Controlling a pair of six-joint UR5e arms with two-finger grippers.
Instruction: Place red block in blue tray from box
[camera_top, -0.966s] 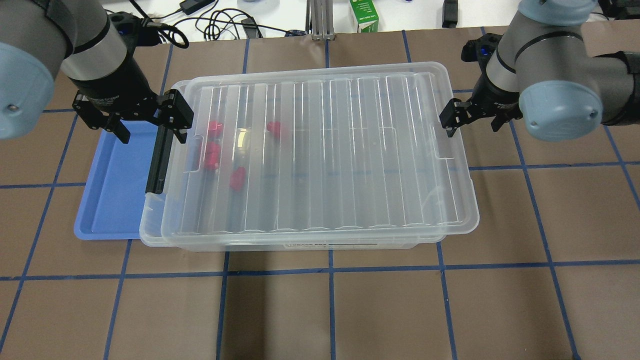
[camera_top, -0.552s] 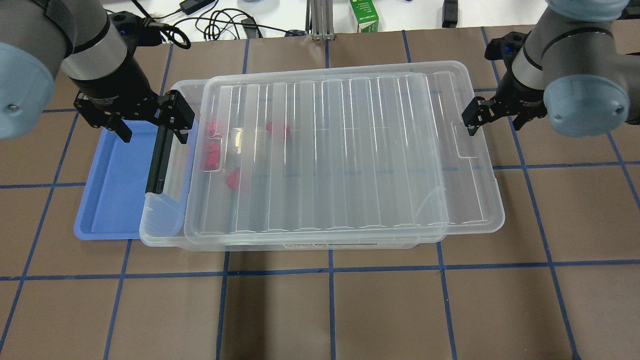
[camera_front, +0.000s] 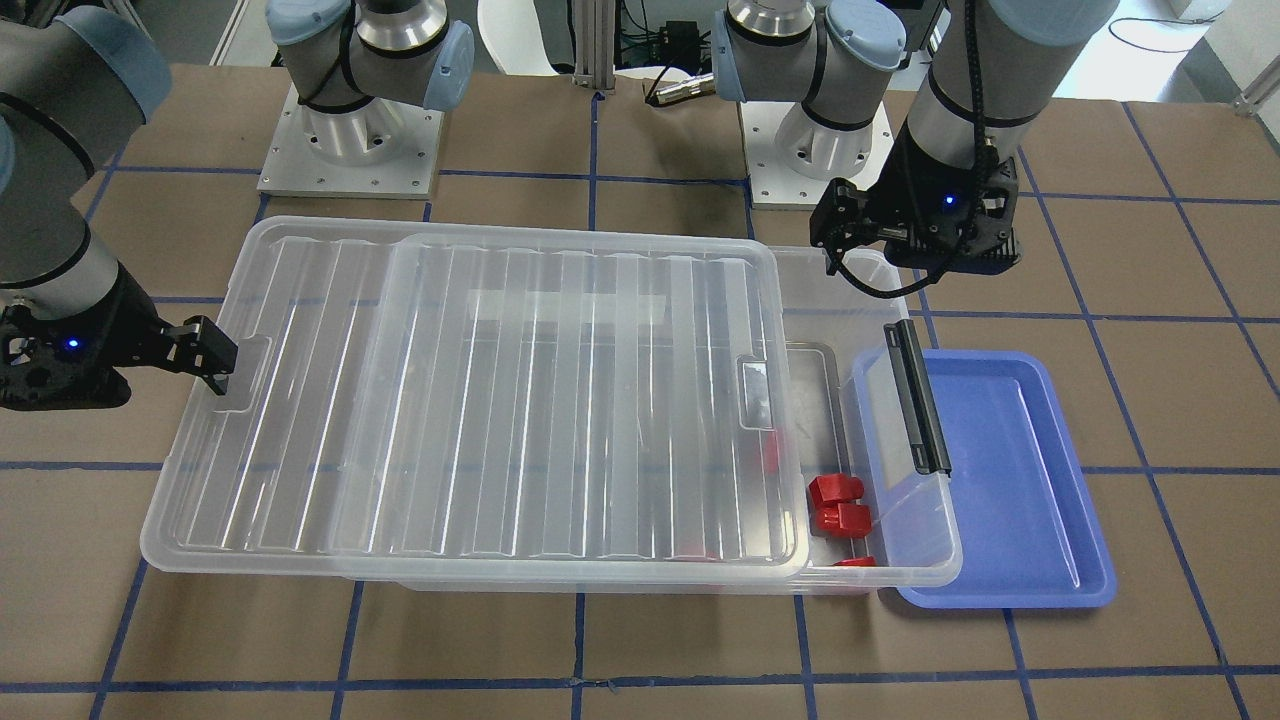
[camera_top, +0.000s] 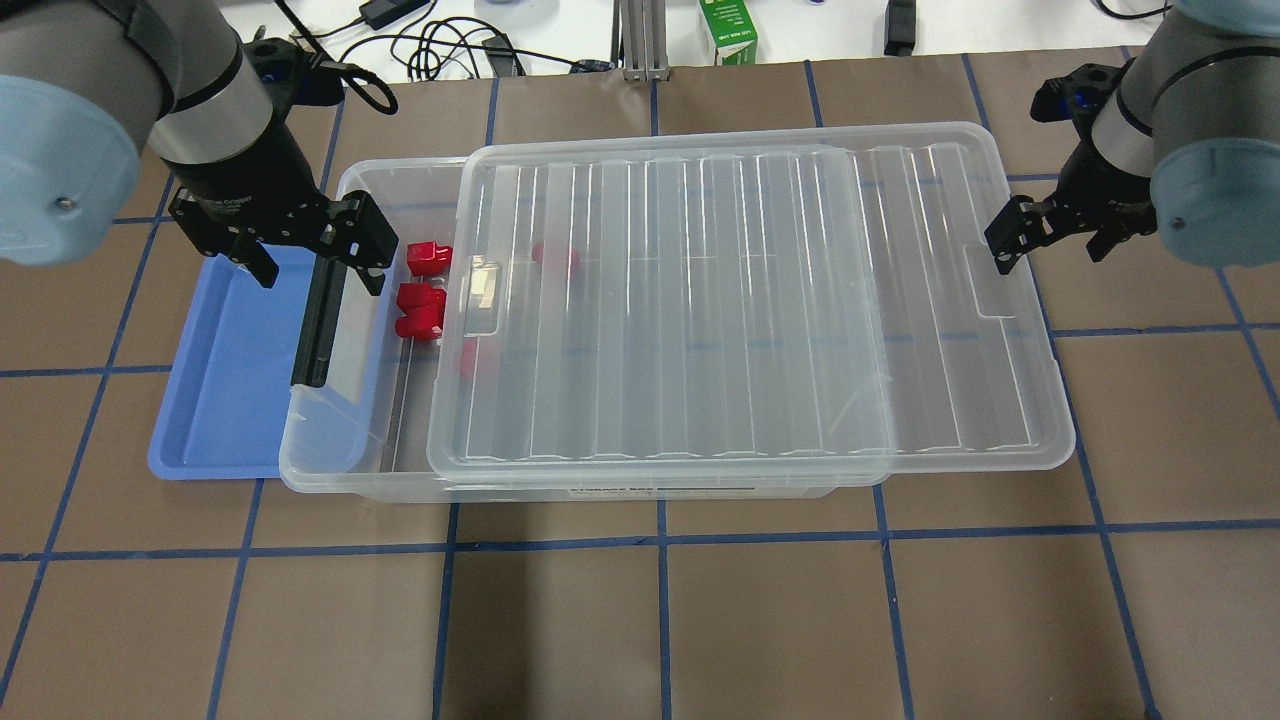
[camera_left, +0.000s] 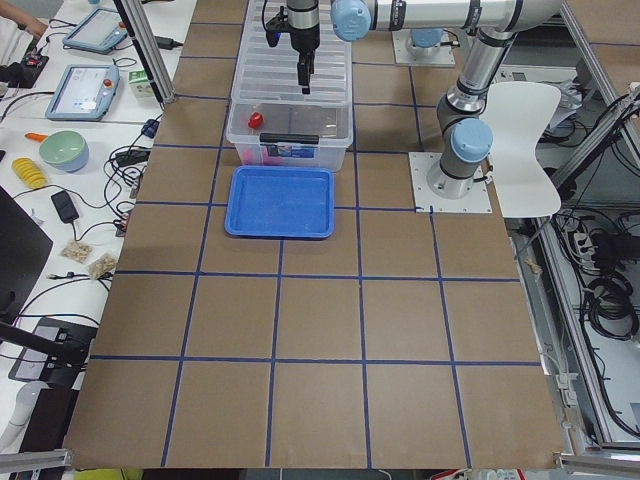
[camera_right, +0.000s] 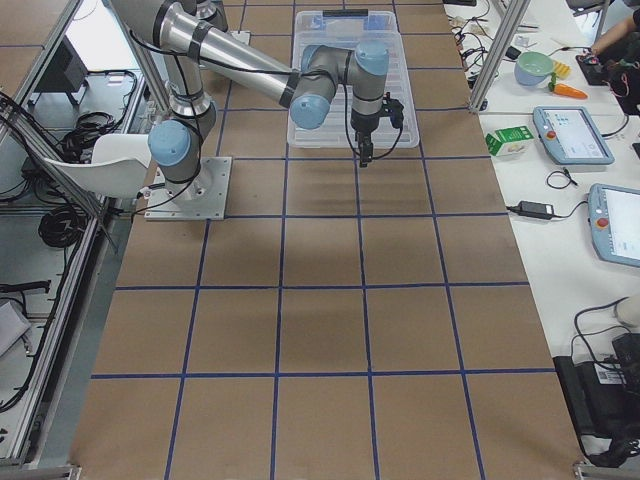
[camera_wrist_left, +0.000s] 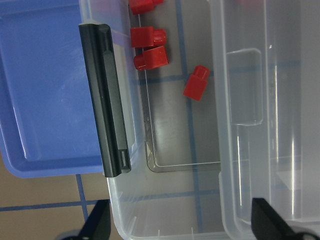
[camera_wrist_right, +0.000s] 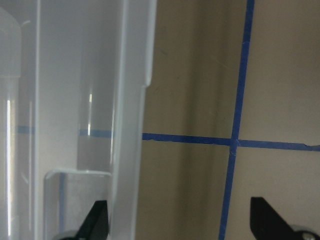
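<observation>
The box (camera_top: 322, 455) is a clear bin with a black latch bar (camera_top: 318, 318) at its left end. Its ribbed lid (camera_top: 750, 300) is slid right and overhangs the right end. Several red blocks lie in the uncovered left end (camera_top: 421, 297), one (camera_top: 555, 258) lies under the lid, and some also show in the left wrist view (camera_wrist_left: 148, 37). The blue tray (camera_top: 230, 370) is empty, beside the latch end. My left gripper (camera_top: 310, 265) is open, hovering astride the latch end. My right gripper (camera_top: 1048, 250) is open, one finger (camera_top: 1004, 246) against the lid's right rim.
A green carton (camera_top: 728, 32) and cables lie beyond the table's far edge. Blue tape lines grid the brown table (camera_top: 660, 620). The two arm bases (camera_front: 350, 140) stand on the robot's side.
The lid has slid right with my right gripper, uncovering the red blocks at the box's left end. My left gripper has barely moved.
</observation>
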